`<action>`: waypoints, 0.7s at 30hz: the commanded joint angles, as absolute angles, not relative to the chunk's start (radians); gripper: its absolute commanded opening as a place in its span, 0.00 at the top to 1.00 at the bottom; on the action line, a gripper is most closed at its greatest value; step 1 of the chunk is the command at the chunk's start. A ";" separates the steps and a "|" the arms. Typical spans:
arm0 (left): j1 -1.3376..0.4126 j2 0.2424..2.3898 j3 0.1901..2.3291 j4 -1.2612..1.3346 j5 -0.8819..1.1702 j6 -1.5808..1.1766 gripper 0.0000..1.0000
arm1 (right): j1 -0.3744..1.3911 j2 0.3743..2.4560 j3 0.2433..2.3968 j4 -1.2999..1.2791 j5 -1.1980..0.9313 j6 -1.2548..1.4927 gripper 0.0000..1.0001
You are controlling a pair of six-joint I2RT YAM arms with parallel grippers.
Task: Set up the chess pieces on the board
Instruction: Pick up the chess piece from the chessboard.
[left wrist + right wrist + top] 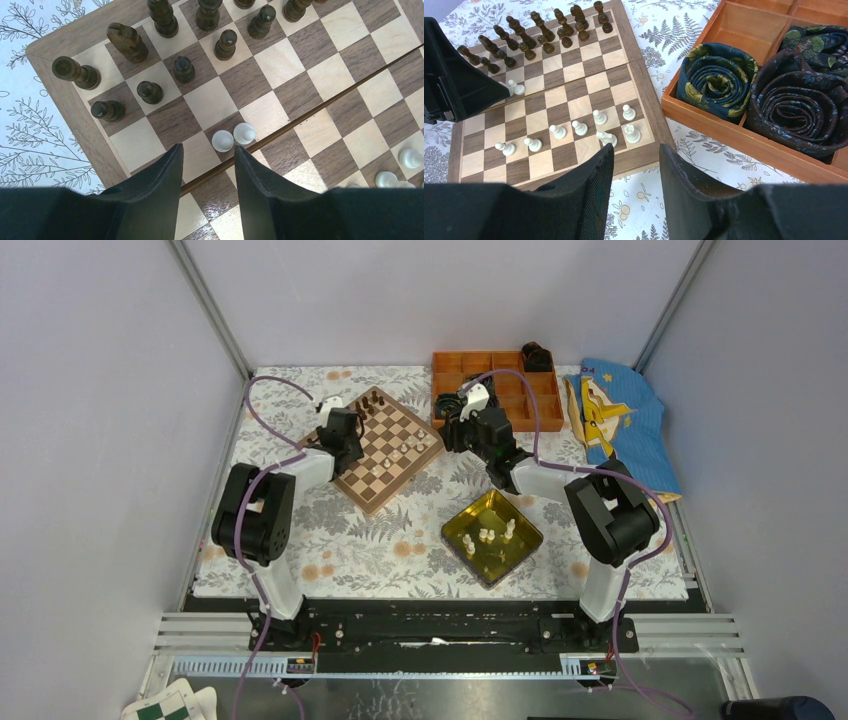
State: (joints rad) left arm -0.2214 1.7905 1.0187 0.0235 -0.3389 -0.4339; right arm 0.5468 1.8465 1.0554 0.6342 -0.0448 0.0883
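The board [385, 476] lies turned like a diamond at the back left. Dark brown figures [150, 91] fill its far rows. My left gripper [208, 147] hangs open over the board's middle fold, with nothing between its fingers. Two cream-white chess pieces [222, 140] stand side by side just beyond its tips. My right gripper [636, 147] is open and empty above the tablecloth, just off the board's border [646, 105]. A row of white pawns [580, 128], a knight [607, 137] and a rook [632, 133] stand near that edge. Several more white pieces [487, 535] sit in the yellow tray [520, 516].
An orange compartment box [744, 145] with rolled dark fabrics [716, 75] stands right of the board, close to my right gripper [455, 430]. A blue printed bag [620, 420] lies at the back right. My left gripper [345, 435] is over the board's left half.
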 commanded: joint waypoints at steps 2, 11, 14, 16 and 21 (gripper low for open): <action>-0.213 1.804 1.047 0.081 -0.333 -0.414 0.52 | 0.537 1.820 1.081 0.665 -0.046 0.094 0.54; -0.209 1.818 1.060 0.086 -0.334 -0.423 0.53 | 0.537 1.831 1.086 0.663 -0.046 0.092 0.54; -0.209 1.813 1.057 0.096 -0.337 -0.428 0.55 | 0.537 1.835 1.089 0.663 -0.046 0.091 0.54; -0.209 1.812 1.057 0.098 -0.338 -0.428 0.56 | 0.538 1.838 1.090 0.664 -0.047 0.091 0.54; -0.206 1.817 1.061 0.099 -0.341 -0.432 0.62 | 0.537 1.841 1.091 0.663 -0.046 0.091 0.54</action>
